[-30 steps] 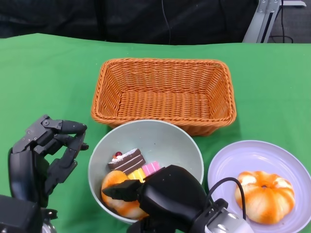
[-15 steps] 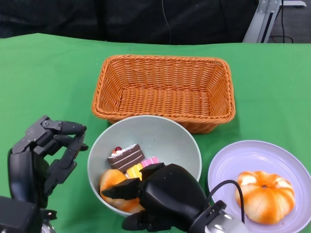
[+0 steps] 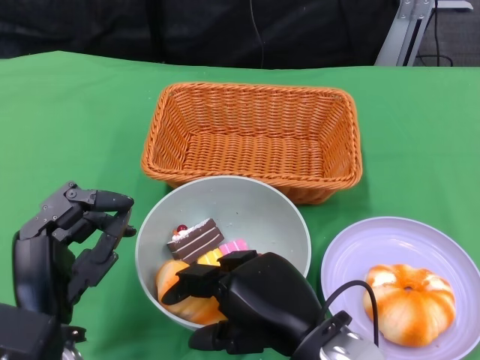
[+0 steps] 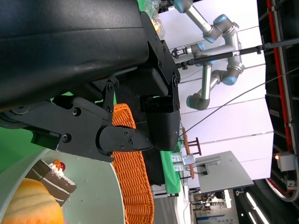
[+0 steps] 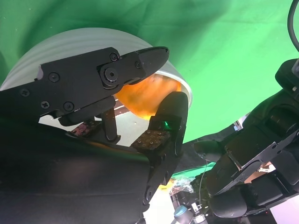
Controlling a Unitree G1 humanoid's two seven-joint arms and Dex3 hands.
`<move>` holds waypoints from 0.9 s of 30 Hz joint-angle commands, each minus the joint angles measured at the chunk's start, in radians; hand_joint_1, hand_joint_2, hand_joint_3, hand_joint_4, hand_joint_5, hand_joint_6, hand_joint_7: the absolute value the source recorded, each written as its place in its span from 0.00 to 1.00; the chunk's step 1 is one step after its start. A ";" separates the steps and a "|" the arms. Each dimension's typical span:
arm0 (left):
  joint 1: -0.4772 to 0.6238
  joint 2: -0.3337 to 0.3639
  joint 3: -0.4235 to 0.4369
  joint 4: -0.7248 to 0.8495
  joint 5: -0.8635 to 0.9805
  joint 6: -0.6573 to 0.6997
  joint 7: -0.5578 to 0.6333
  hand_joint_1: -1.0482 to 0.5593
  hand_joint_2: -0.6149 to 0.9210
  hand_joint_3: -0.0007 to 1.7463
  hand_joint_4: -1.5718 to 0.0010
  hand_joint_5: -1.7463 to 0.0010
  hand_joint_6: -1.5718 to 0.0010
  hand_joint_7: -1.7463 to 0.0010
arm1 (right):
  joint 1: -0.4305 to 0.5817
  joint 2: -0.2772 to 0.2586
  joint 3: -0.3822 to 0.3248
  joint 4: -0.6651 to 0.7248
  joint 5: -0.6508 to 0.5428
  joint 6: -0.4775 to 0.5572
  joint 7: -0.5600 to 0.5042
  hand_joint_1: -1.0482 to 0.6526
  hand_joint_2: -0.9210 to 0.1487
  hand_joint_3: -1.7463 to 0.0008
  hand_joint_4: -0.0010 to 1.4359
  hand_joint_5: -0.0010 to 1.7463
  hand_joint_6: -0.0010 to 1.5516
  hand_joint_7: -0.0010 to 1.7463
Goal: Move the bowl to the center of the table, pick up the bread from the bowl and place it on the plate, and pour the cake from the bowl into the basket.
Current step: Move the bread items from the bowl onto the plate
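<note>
Tight near edge of the table, open room at the far corners.
Bowl (image 3: 225, 217) sits at the near middle, its far rim touching the basket (image 3: 253, 139), no gap between them. Right hand (image 3: 247, 300) fills the bowl's near rim, fingers over the bread (image 3: 176, 289); cake (image 3: 195, 238) lies just beyond. Left hand (image 3: 71, 240) hangs just beside the bowl's left wall, narrow strip between. Plate (image 3: 401, 281) with its bun (image 3: 409, 304) blocks the near right corner. Bare green table (image 3: 67, 120) toward the far left and far right corners.
</note>
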 commanded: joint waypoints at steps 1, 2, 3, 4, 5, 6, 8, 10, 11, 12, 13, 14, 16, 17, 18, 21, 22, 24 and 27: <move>0.002 0.013 0.005 0.004 -0.015 -0.006 -0.008 0.54 1.00 0.15 0.50 0.19 0.46 0.42 | 0.013 -0.016 -0.043 -0.035 0.032 0.009 0.006 0.47 0.00 0.99 0.54 0.65 0.62 0.15; 0.001 0.015 0.005 0.006 -0.017 -0.007 -0.011 0.54 1.00 0.15 0.50 0.19 0.47 0.42 | 0.014 -0.017 -0.046 -0.041 0.036 0.009 0.007 0.47 0.00 0.99 0.55 0.64 0.63 0.13; 0.001 0.016 0.005 0.008 -0.018 -0.009 -0.012 0.54 1.00 0.15 0.50 0.19 0.47 0.42 | 0.017 -0.017 -0.050 -0.048 0.042 0.011 0.012 0.47 0.00 0.99 0.55 0.64 0.64 0.12; 0.000 0.016 0.005 0.009 -0.018 -0.010 -0.011 0.54 1.00 0.15 0.50 0.19 0.47 0.42 | 0.019 -0.017 -0.054 -0.055 0.047 0.013 0.017 0.47 0.00 0.99 0.55 0.63 0.64 0.12; 0.000 0.016 0.005 0.009 -0.016 -0.010 -0.009 0.54 1.00 0.15 0.50 0.19 0.46 0.42 | 0.024 -0.016 -0.059 -0.064 0.055 0.016 0.024 0.47 0.00 0.99 0.55 0.63 0.64 0.12; 0.001 0.016 0.006 0.009 -0.014 -0.009 -0.007 0.53 1.00 0.15 0.50 0.19 0.46 0.42 | 0.027 -0.016 -0.063 -0.073 0.061 0.018 0.030 0.47 0.00 0.98 0.56 0.62 0.65 0.11; 0.000 0.017 0.006 0.010 -0.008 -0.011 -0.004 0.53 1.00 0.15 0.50 0.19 0.46 0.42 | 0.034 -0.016 -0.069 -0.091 0.071 0.021 0.039 0.47 0.00 0.99 0.57 0.60 0.66 0.09; 0.001 0.018 0.007 0.009 -0.003 -0.011 -0.001 0.53 1.00 0.15 0.50 0.20 0.46 0.42 | 0.038 -0.015 -0.073 -0.102 0.079 0.024 0.046 0.48 0.00 0.99 0.58 0.59 0.67 0.08; 0.001 0.017 0.007 0.009 -0.002 -0.011 0.000 0.53 1.00 0.15 0.50 0.20 0.46 0.42 | 0.039 -0.015 -0.074 -0.105 0.081 0.025 0.049 0.48 0.00 0.99 0.58 0.59 0.67 0.08; 0.001 0.017 0.007 0.008 -0.004 -0.009 -0.002 0.53 1.00 0.15 0.50 0.20 0.46 0.42 | 0.042 -0.014 -0.075 -0.112 0.084 0.026 0.051 0.48 0.00 0.99 0.58 0.59 0.67 0.08; 0.001 0.017 0.006 0.007 -0.006 -0.008 -0.003 0.53 1.00 0.15 0.50 0.20 0.46 0.42 | 0.045 -0.013 -0.077 -0.117 0.085 0.026 0.052 0.48 0.00 0.99 0.59 0.60 0.67 0.08; 0.001 0.017 0.006 0.006 -0.007 -0.007 -0.004 0.53 1.00 0.15 0.50 0.20 0.46 0.42 | 0.047 -0.013 -0.078 -0.120 0.086 0.026 0.054 0.48 0.01 0.99 0.59 0.60 0.67 0.08; 0.001 0.017 0.006 0.006 -0.007 -0.007 -0.004 0.54 1.00 0.15 0.50 0.20 0.46 0.42 | 0.048 -0.012 -0.080 -0.122 0.086 0.025 0.055 0.48 0.01 0.99 0.59 0.60 0.68 0.07; 0.001 0.017 0.006 0.006 -0.007 -0.007 -0.004 0.54 1.00 0.15 0.50 0.20 0.46 0.42 | 0.048 -0.012 -0.080 -0.123 0.086 0.026 0.056 0.48 0.01 0.99 0.59 0.61 0.68 0.07; 0.000 0.017 0.007 0.008 -0.007 -0.008 -0.004 0.54 1.00 0.15 0.50 0.19 0.46 0.42 | 0.050 -0.011 -0.080 -0.127 0.089 0.026 0.060 0.48 0.00 1.00 0.59 0.61 0.68 0.07; -0.001 0.018 0.007 0.011 -0.005 -0.008 -0.004 0.54 1.00 0.16 0.50 0.20 0.46 0.42 | 0.053 -0.011 -0.082 -0.134 0.095 0.027 0.068 0.48 0.00 1.00 0.58 0.61 0.69 0.06; -0.001 0.018 0.007 0.011 -0.005 -0.008 -0.004 0.54 1.00 0.16 0.50 0.20 0.46 0.42 | 0.053 -0.011 -0.082 -0.135 0.095 0.028 0.068 0.48 0.00 1.00 0.58 0.61 0.69 0.06; 0.001 0.017 0.007 0.006 -0.003 -0.004 -0.001 0.53 1.00 0.16 0.50 0.20 0.46 0.42 | 0.059 -0.012 -0.081 -0.143 0.097 0.033 0.078 0.48 0.00 1.00 0.59 0.60 0.69 0.05; 0.002 0.016 0.008 0.004 0.001 -0.005 0.002 0.53 1.00 0.15 0.50 0.20 0.46 0.42 | 0.066 -0.010 -0.081 -0.151 0.102 0.039 0.085 0.48 0.01 1.00 0.59 0.59 0.69 0.05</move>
